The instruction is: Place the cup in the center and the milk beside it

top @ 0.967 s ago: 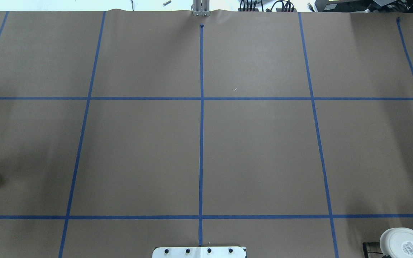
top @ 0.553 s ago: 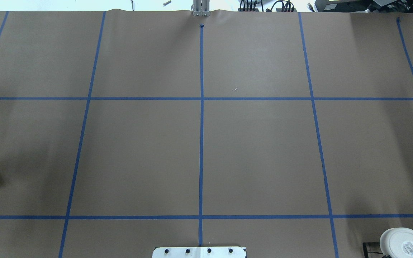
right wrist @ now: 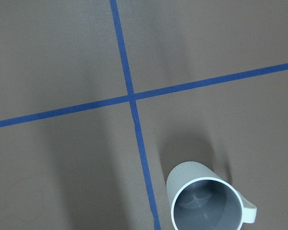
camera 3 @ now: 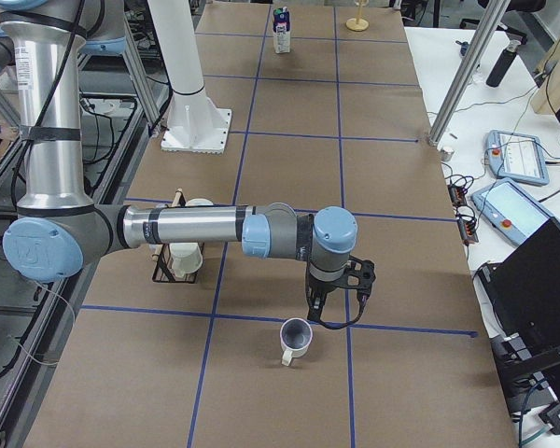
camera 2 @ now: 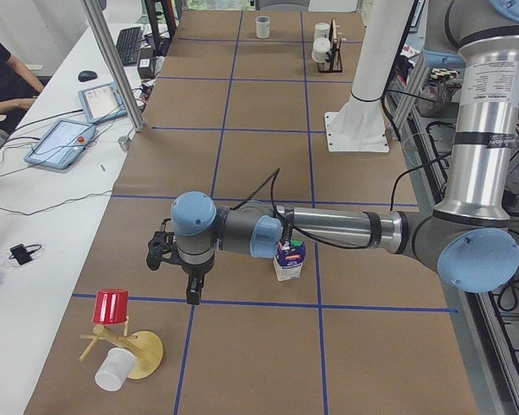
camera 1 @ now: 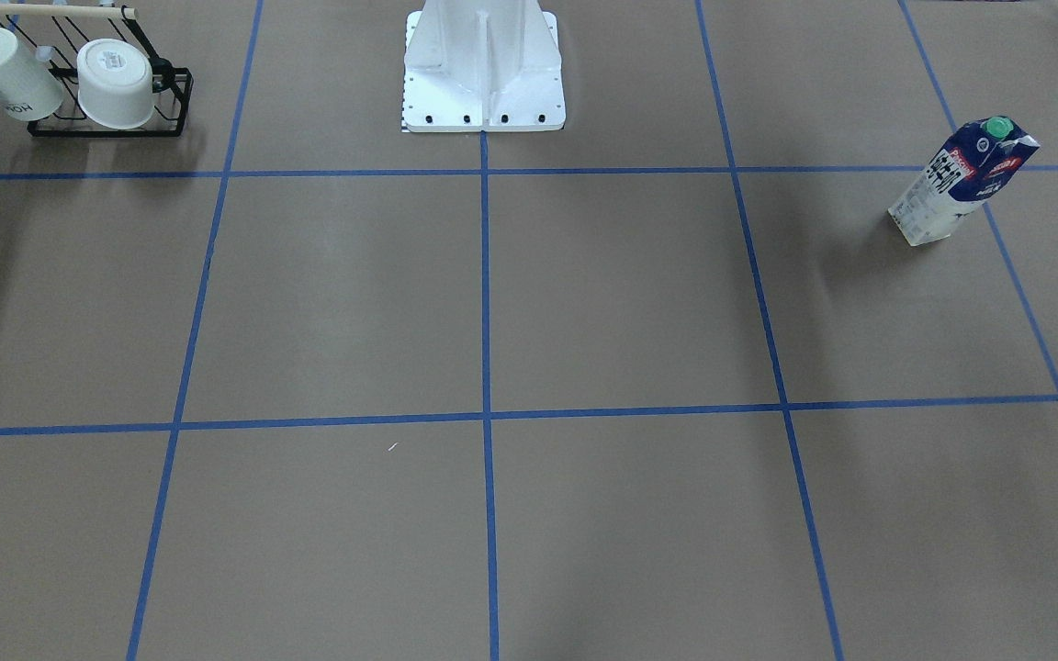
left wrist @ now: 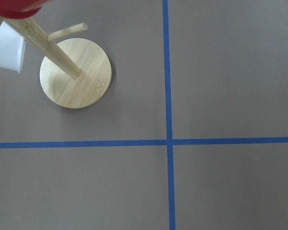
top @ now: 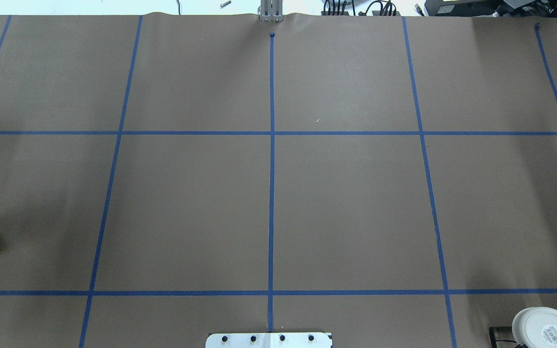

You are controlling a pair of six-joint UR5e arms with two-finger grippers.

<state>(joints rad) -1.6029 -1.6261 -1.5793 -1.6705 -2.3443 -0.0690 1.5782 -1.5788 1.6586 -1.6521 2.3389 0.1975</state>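
Observation:
The cup, a small white mug with a grey inside, stands upright on the brown paper near the table's right end; it also shows in the right wrist view. My right gripper hangs just beside and above it, pointing down; I cannot tell whether it is open. The milk, a blue and white carton with a green cap, stands near the left end and shows in the left side view. My left gripper hangs beside it, apart from it; I cannot tell whether it is open.
A black wire rack holds two white cups near the robot's base on its right side. A wooden mug tree with a red cup and a white cup stands at the table's left end. Tablets lie on the side table.

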